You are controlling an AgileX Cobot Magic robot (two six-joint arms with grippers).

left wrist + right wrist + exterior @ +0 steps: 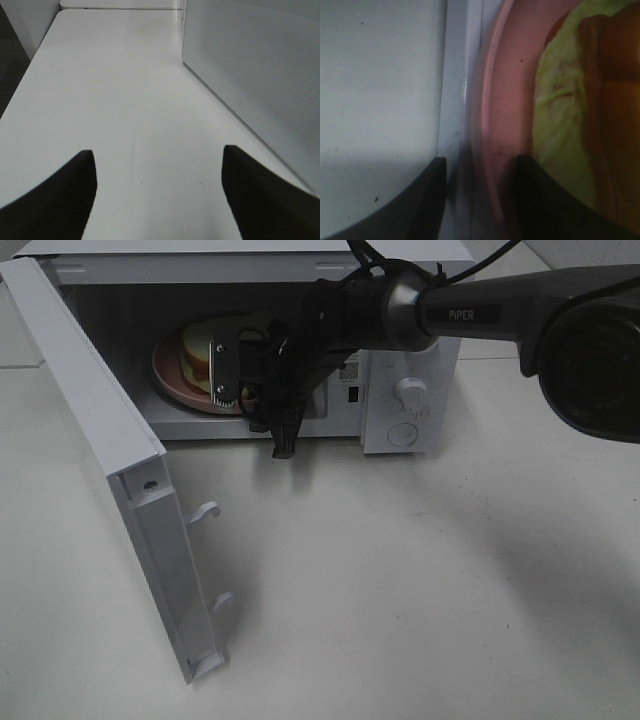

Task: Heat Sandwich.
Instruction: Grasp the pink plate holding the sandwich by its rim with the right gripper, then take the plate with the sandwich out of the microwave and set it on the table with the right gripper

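The sandwich (pixel 197 352), white bread with a tan crust, lies on a round pink plate (pixel 168 380) inside the open microwave (pixel 420 350). My right gripper (pixel 228 380) reaches into the cavity at the plate's near edge. In the right wrist view the right gripper (pixel 480 200) is open, its jaws straddling the blurred plate rim (pixel 490 100), one finger over the plate, the other outside it. Pale yellow-green filling (pixel 560 115) and orange crust (pixel 615 110) of the sandwich show close by. My left gripper (pixel 159 200) hangs open over bare table with nothing between its fingers.
The microwave door (pixel 110 440) stands swung open to the left, its latch hooks (pixel 205 510) pointing over the white table (pixel 420 590). Two knobs (pixel 410 392) sit on the right panel. The microwave's open door stands beside my left gripper.
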